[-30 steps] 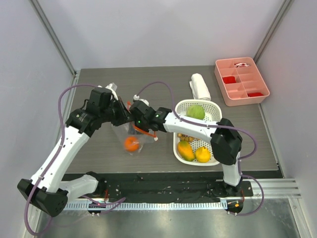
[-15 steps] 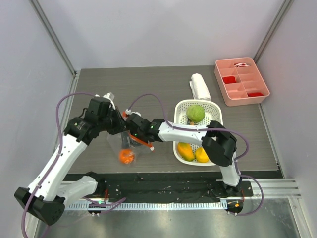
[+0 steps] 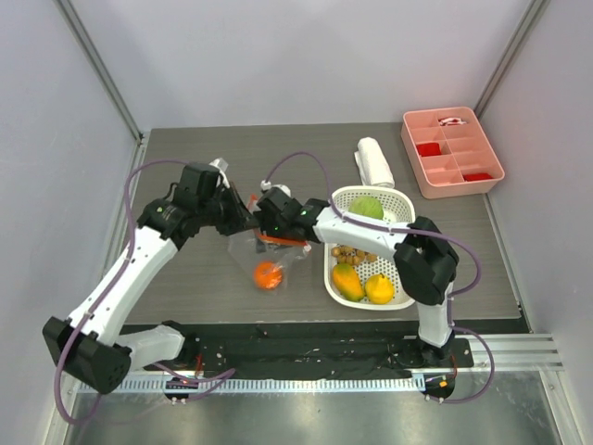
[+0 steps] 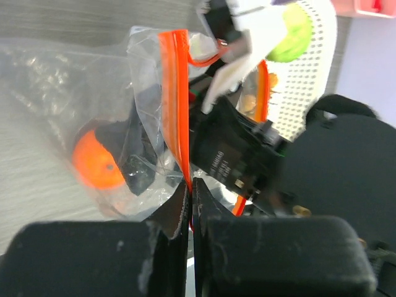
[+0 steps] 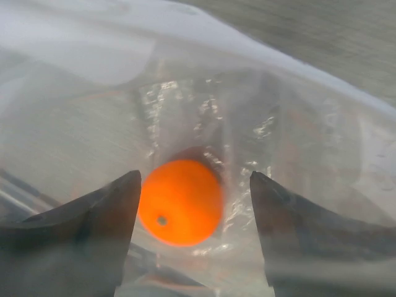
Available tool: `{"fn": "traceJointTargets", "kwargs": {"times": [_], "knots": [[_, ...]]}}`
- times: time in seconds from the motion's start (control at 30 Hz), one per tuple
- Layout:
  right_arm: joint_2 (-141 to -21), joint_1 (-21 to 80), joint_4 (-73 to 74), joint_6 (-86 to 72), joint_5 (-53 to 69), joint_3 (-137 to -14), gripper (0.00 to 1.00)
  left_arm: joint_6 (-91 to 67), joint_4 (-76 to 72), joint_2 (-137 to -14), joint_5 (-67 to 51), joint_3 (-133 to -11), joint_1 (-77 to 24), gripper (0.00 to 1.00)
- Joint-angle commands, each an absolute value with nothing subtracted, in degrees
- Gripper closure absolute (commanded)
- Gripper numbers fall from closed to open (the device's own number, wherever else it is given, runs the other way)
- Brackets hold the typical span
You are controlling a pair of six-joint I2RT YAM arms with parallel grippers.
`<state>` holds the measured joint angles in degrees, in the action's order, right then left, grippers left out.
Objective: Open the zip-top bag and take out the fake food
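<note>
Clear crinkly plastic of the zip-top bag [image 3: 265, 254] droops toward the table [image 3: 185, 167] just left of the white basket [image 3: 405, 209], its orange-red zip strip [image 4: 173, 93] clamped in the left tool [image 4: 190, 187]. The right tool [image 5: 195, 179] sits at the bag's mouth, fingers [image 5: 105, 213] wide apart, gripping nothing; the orange [image 5: 180, 204] lies at the bag's bottom, seen between them.

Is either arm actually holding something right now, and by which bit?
The left fingers pinch the clear bag by its orange-red zip strip. The right fingers stand open at the bag's mouth, gripping nothing; the orange lies beyond them.
</note>
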<state>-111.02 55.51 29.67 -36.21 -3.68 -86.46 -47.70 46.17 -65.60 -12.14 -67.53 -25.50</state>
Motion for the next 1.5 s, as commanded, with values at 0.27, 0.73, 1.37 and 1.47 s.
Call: {"fn": "traceJointTargets", "kwargs": {"times": [0.27, 0.73, 1.37, 1.47], "knots": [[-104.9, 54.1, 39.3, -28.7, -9.4, -89.9, 0.22, -45.9, 41.0, -72.4, -15.3, -75.3, -25.8, 1.0], [-111.1, 59.2, 35.4, -34.5, -12.8, -87.5, 0.19, -42.1, 44.1, -61.6, -9.0, -59.2, -24.4, 1.0], [-110.0, 58.8, 30.6, -39.0, -19.9, -86.9, 0.1, -44.4, 43.9, -59.6, -11.7, -57.0, -24.1, 1.0], [-109.2, 58.2, 30.7, -39.7, -20.5, -87.3, 0.09, -44.6, 43.7, -60.0, -12.0, -57.1, -24.1, 1.0]]}}
